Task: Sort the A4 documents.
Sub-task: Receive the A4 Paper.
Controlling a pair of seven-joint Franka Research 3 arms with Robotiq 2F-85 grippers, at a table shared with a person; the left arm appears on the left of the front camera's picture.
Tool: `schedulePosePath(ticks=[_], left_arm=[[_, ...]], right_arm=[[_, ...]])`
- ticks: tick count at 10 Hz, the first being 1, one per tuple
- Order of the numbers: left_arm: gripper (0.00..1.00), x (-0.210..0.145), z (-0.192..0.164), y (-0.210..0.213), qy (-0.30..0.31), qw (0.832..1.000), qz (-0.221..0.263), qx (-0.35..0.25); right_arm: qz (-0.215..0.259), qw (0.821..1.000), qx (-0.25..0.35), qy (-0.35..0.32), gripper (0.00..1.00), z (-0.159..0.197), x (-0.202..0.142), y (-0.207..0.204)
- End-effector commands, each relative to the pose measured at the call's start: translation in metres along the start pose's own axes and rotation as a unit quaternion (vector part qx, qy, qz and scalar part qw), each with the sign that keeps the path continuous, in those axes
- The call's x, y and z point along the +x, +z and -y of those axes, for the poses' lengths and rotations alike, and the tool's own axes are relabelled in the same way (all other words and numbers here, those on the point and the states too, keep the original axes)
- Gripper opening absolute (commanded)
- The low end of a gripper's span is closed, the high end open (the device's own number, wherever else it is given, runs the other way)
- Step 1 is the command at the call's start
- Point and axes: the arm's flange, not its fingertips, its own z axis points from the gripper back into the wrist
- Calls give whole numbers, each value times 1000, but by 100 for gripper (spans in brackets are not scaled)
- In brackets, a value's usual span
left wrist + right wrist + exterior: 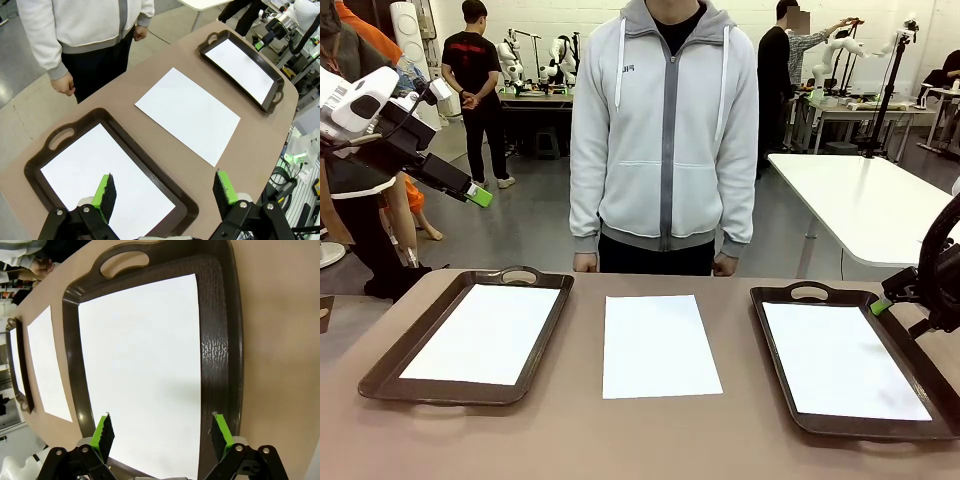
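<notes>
L end effector point(165, 192) is released, jaws wide w/ nothing between the green pads, raised above the left tray point(390, 368) at the robot's left side; in the front view it sits high at the pic's left edge point(478, 194), well off the counter point(650, 440). R end effector point(162, 432) is also released and empty, hanging over the near part of the right tray point(222, 345); front view catches just a green pad tip at the right edge point(882, 306), beside that tray's far right rim. Largest to smallest: brown counter spans the whole foreground; a person in a light grey zip hoodie point(663, 130) stands at its far side, hands point(585, 262) down at the edge, touching nothing. Two dark brown handled trays lie flat, one toward each end, well apart. A4 documents: one white sheet in the left tray point(485, 333), one in the right tray point(840, 360), each flat inside the rim, and a third sheet point(658, 345) lying bare on the counter between the trays, long side running away from the robot, touching neither tray.
</notes>
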Motion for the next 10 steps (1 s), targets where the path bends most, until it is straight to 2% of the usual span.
schedulePosePath(ticks=[1, 10], left_arm=[[100, 0, 0, 0, 0, 1000, 0, 0], [100, 0, 0, 0, 0, 1000, 0, 0]], right_arm=[[0, 1000, 0, 1, 100, 0, 1, 0], [0, 1000, 0, 0, 100, 0, 0, 0]])
